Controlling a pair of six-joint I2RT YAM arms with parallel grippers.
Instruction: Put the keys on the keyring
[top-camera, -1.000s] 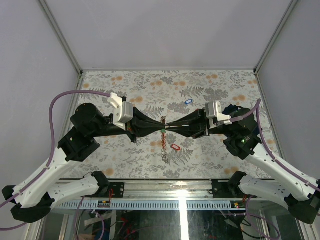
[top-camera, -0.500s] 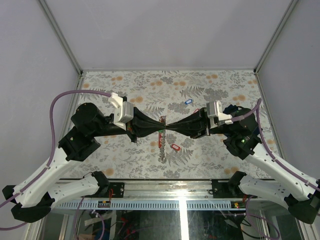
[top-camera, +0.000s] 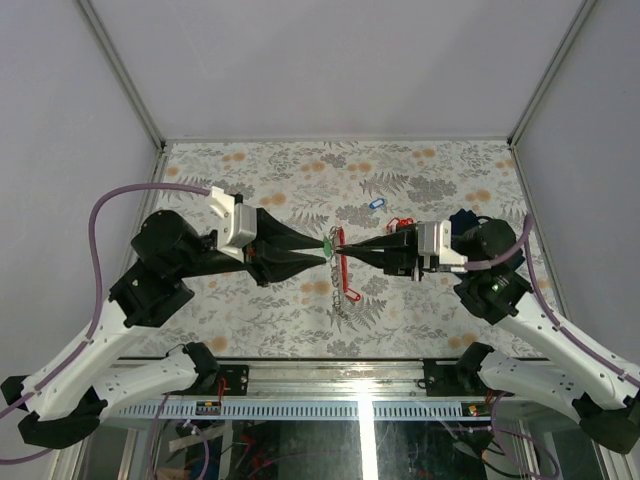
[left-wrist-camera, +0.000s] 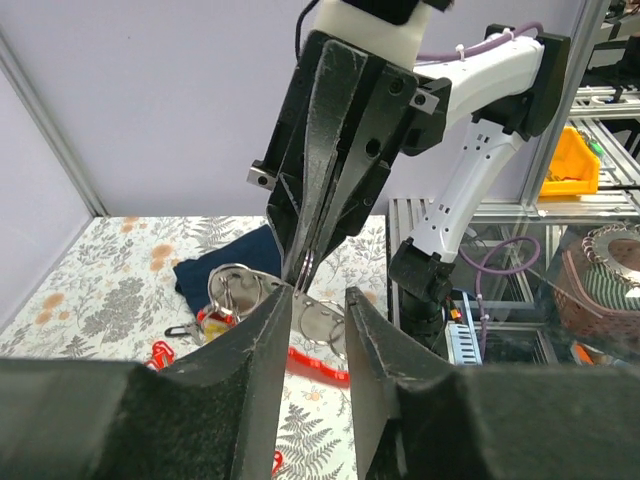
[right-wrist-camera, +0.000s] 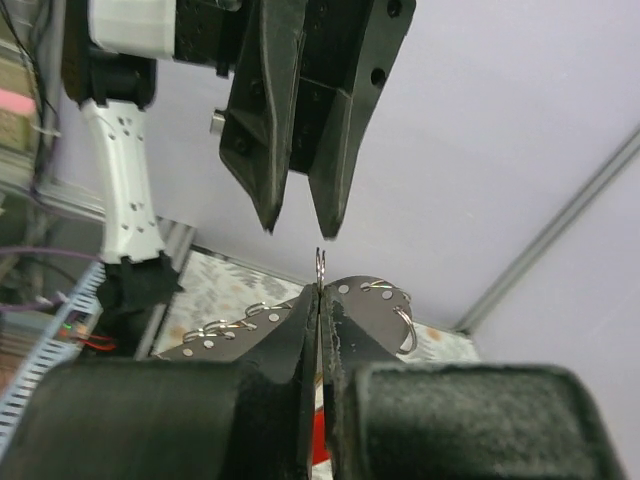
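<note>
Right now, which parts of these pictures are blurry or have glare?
Left wrist view: the left claw in front is dark and blurred, the right claw sharp. Right wrist view: that claw's fingers look soft, the ring crisp. Top view: even light, one bright glare streak at the bottom.

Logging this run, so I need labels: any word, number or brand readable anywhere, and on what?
None readable.
Blue key tag: too small to read.
Green key tag: too small to read.
Yellow bin: no lettering shows.
The keyring in the right gripper: no marking shows.
</note>
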